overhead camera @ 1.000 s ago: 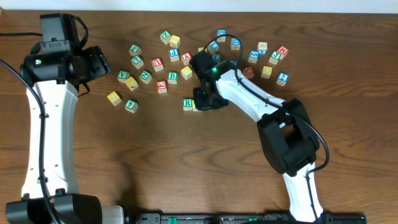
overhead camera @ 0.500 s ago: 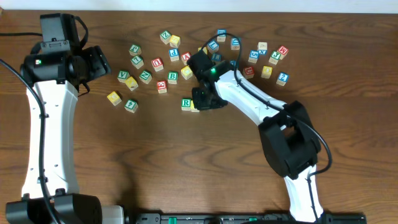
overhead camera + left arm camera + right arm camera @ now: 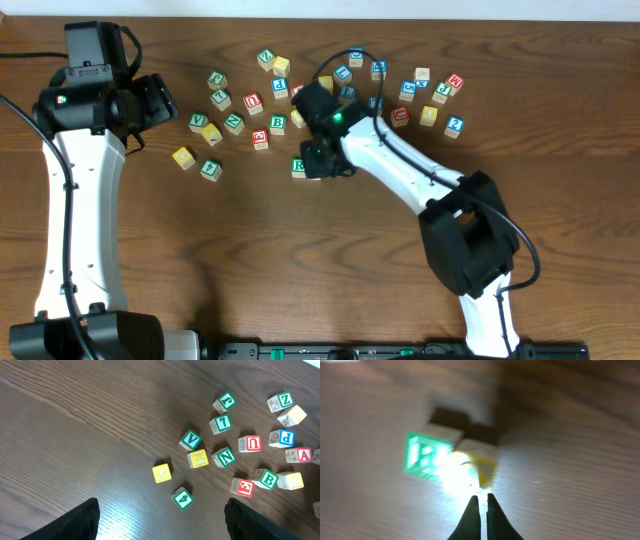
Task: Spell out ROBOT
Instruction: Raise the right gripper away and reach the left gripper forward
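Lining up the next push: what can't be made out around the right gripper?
Yellow cube: letter lost to glare and blur, right wrist; overhead, the right gripper covers it.
R cube: half covered overhead; blurred in right wrist.
Whether the two cubes touch: cannot tell.

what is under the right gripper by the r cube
A yellow cube beside the green R cube, seen in the wrist view. Overhead, the right gripper covers it; its letter is unreadable.

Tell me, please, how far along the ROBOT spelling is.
Done: the green R cube and a yellow cube sit side by side, apart from the pile. In hand: the right hand, shut and empty, points at the yellow cube. Left: three letters, including the green B cube in the pile.
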You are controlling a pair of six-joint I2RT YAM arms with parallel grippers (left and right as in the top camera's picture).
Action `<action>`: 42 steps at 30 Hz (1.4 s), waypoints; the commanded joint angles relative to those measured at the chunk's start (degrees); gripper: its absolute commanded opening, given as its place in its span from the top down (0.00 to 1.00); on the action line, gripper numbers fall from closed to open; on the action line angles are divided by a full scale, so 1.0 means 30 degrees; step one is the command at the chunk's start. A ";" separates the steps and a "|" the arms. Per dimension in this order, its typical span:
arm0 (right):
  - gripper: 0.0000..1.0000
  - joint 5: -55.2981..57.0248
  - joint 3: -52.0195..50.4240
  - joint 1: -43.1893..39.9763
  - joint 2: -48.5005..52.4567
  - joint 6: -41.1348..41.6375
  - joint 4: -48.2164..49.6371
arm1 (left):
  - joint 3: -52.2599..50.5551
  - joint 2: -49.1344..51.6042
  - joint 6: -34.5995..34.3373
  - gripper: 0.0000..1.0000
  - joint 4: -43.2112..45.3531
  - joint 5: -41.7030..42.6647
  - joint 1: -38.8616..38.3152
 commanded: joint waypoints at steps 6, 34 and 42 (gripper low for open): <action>0.99 0.0262 -0.0291 0.1173 -0.0211 -0.0321 0.0313 | -0.0138 0.0146 -0.0117 0.21 -0.0036 -0.0160 0.0022; 0.99 0.1537 -0.1581 0.1049 -0.0189 -0.0160 0.1690 | -0.0138 0.0146 -0.0109 0.21 -0.0036 -0.0160 0.0022; 0.99 0.1698 -0.1719 0.1049 -0.0182 -0.0160 0.1938 | -0.0138 0.0146 -0.0117 0.21 -0.0036 -0.0160 0.0022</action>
